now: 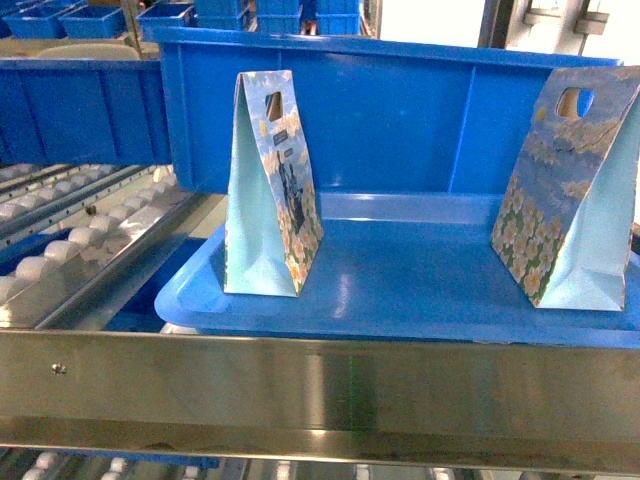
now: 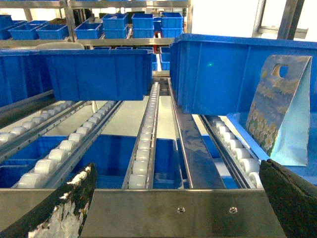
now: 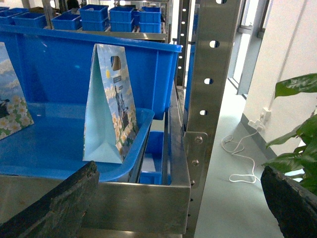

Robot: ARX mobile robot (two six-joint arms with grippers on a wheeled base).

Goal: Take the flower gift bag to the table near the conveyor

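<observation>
Two flower gift bags (image 1: 272,185) (image 1: 570,190) are stood upright on the blue tray (image 1: 400,290) behind the conveyor's steel rail (image 1: 320,385). Light, crushable paper is expected, so the handle top should be pinched gently. Both grippers (image 2: 173,198) (image 3: 183,198) are spread wide, nothing held.

Flower gift bag (image 3: 110,106) — upright in tray (image 3: 59,148)

In the head view we see neither gripper; the right flower gift bag (image 1: 570,190) is cut by the frame edge; the steel rail (image 1: 320,385) hides the tray's (image 1: 400,290) front; each wrist view shows only finger (image 2: 54,213) tips at the bottom corners; bag print detail too small to read.
</observation>
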